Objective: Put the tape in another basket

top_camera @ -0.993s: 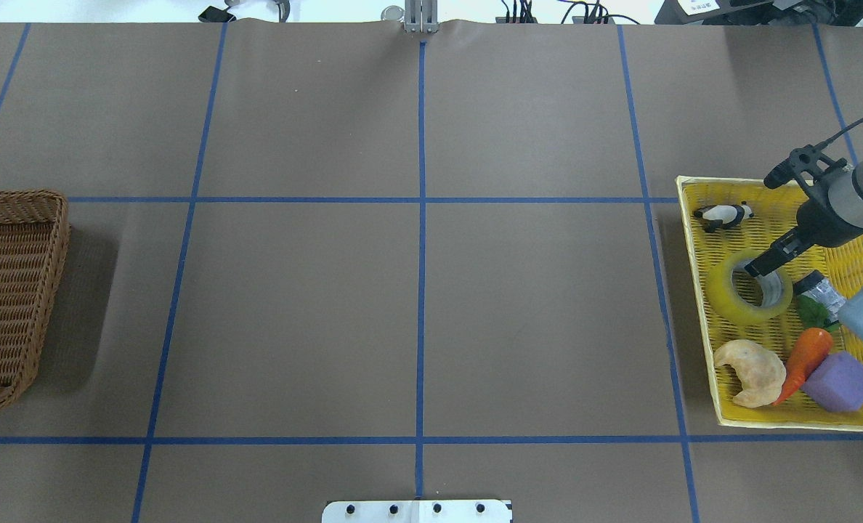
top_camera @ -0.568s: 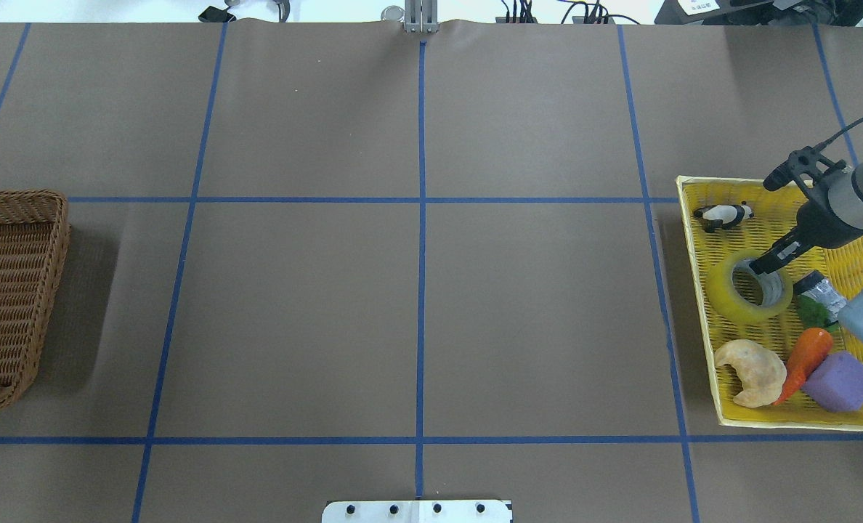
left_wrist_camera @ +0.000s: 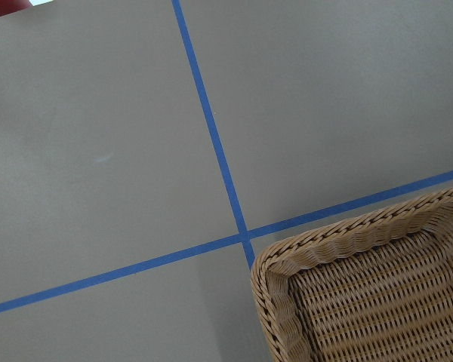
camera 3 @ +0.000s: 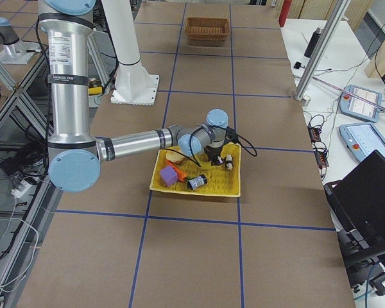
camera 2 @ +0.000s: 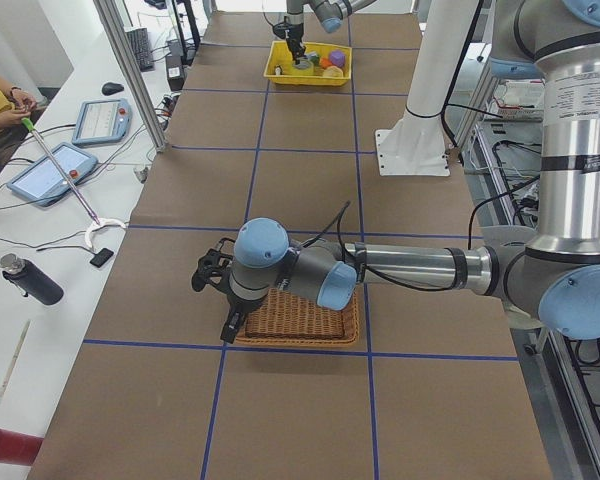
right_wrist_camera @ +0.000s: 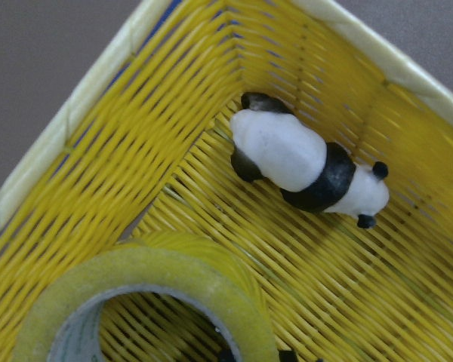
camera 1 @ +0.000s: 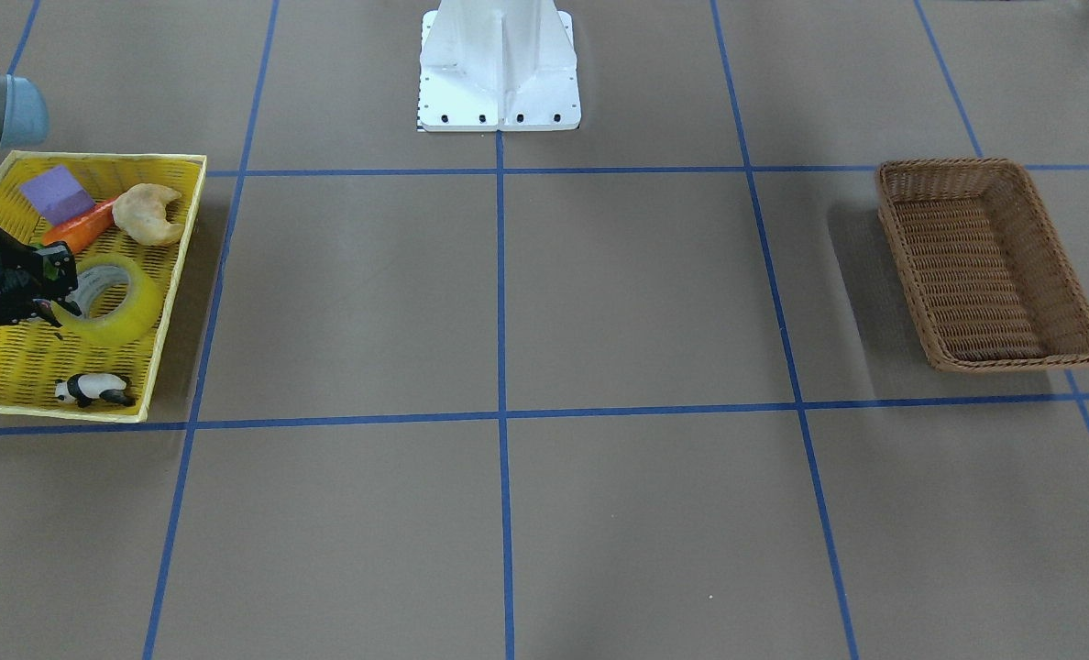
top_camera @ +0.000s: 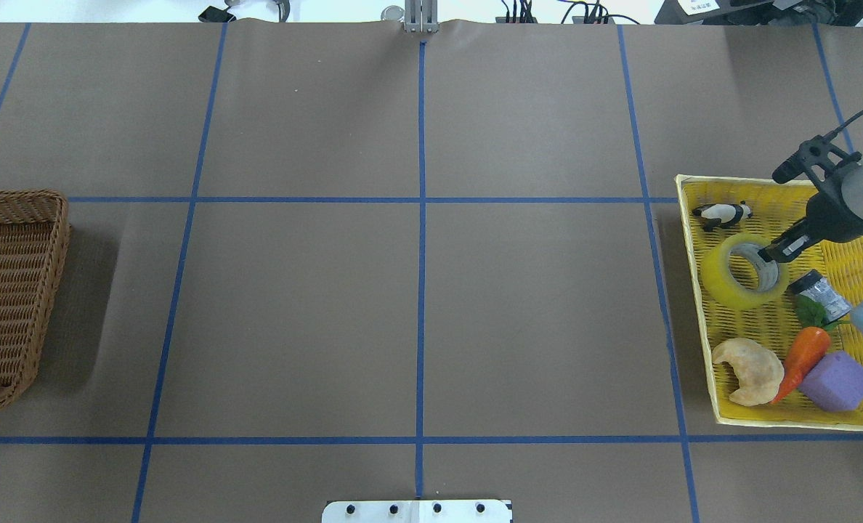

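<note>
The yellow translucent tape (top_camera: 722, 280) is in the flat yellow tray (top_camera: 766, 330) at the table's right end, tilted up on one side. My right gripper (top_camera: 769, 254) is shut on the tape's wall, one finger inside the grey core. The front view shows the tape (camera 1: 132, 312) raised at the right gripper (camera 1: 54, 298). The right wrist view shows the tape (right_wrist_camera: 158, 271) just below the camera. The brown wicker basket (top_camera: 10, 290) stands empty at the far left. My left gripper (camera 2: 230, 325) hovers by the basket's edge (camera 2: 300, 320); I cannot tell whether it is open or shut.
The tray also holds a panda figure (top_camera: 723, 215), a croissant (top_camera: 750, 370), a carrot (top_camera: 802, 356), a purple block (top_camera: 837, 381) and a small black cylinder (top_camera: 816, 289). The robot's white base (camera 1: 499, 64) stands mid-table at the near edge.
My right gripper has barely moved, but has closed on the tape. The tape has shifted and tilted up in the tray.
</note>
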Tool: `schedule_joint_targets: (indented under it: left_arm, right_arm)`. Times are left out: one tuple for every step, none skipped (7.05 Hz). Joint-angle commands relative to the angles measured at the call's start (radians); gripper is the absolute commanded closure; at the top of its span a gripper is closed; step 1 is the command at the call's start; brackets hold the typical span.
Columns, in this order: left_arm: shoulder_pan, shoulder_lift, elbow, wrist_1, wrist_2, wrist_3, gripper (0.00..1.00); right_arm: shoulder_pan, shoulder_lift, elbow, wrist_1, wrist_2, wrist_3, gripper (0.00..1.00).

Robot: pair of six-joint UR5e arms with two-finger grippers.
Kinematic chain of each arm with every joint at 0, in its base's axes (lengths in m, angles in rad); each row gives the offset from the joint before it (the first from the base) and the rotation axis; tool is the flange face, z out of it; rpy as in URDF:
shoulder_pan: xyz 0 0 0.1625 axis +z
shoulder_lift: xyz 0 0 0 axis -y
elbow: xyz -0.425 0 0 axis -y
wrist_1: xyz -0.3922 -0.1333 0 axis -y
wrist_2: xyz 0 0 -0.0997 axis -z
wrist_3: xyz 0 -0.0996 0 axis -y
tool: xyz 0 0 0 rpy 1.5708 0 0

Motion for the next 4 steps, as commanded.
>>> schedule_joint_targets:
  left_arm:
    - [0.0,0.002,-0.002,-0.002,0.0,0.0,0.01]
    - [0.0,0.002,-0.002,-0.033,0.0,0.002,0.01]
    - [-0.002,0.014,-0.002,-0.102,-0.002,-0.002,0.01]
    - [0.0,0.011,-0.011,-0.116,-0.003,-0.064,0.01]
  right_arm:
    - [0.061,0.002,0.053,-0.003,0.024,0.002,1.0]
    - [0.091,0.014,0.064,-0.001,0.04,0.014,1.0]
    - [0.095,0.054,0.07,-0.007,0.042,0.036,1.0]
    - [0.094,0.097,0.067,-0.009,0.041,0.1,1.0]
